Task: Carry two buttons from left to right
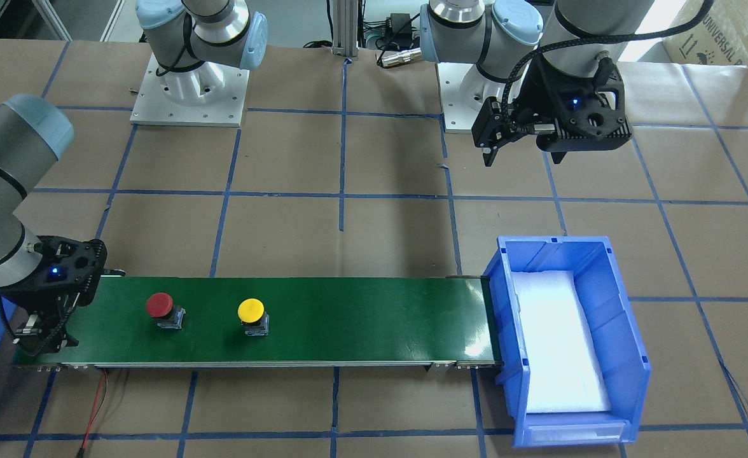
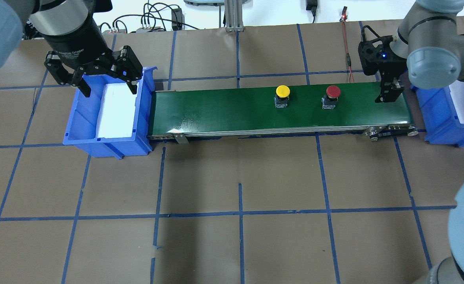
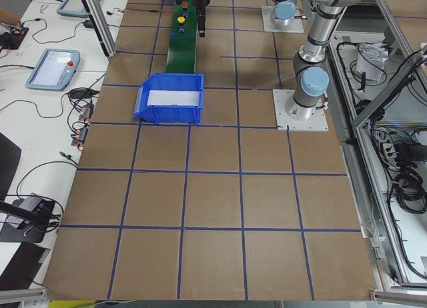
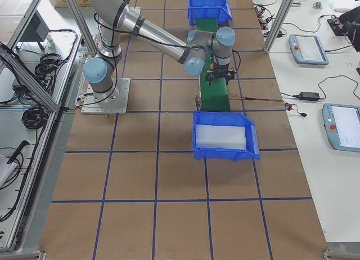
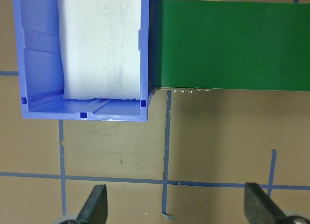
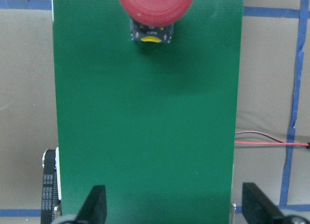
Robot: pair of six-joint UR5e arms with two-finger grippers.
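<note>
The red button (image 1: 159, 305) and the yellow button (image 1: 251, 310) stand upright on the green conveyor belt (image 1: 348, 318). In the overhead view the red one (image 2: 333, 91) is nearer the belt's right end than the yellow one (image 2: 282, 91). My right gripper (image 2: 388, 96) hangs open and empty over the belt's right end, a short way from the red button (image 6: 156, 3). My left gripper (image 2: 109, 90) is open and empty, held high near the left blue bin (image 2: 72, 122).
The left blue bin (image 1: 628, 318) holds a white foam pad and touches the belt's left end. A second blue bin (image 2: 437, 126) with foam stands past the belt's right end. A red wire (image 2: 348, 59) runs behind the belt. The brown table has a blue tape grid.
</note>
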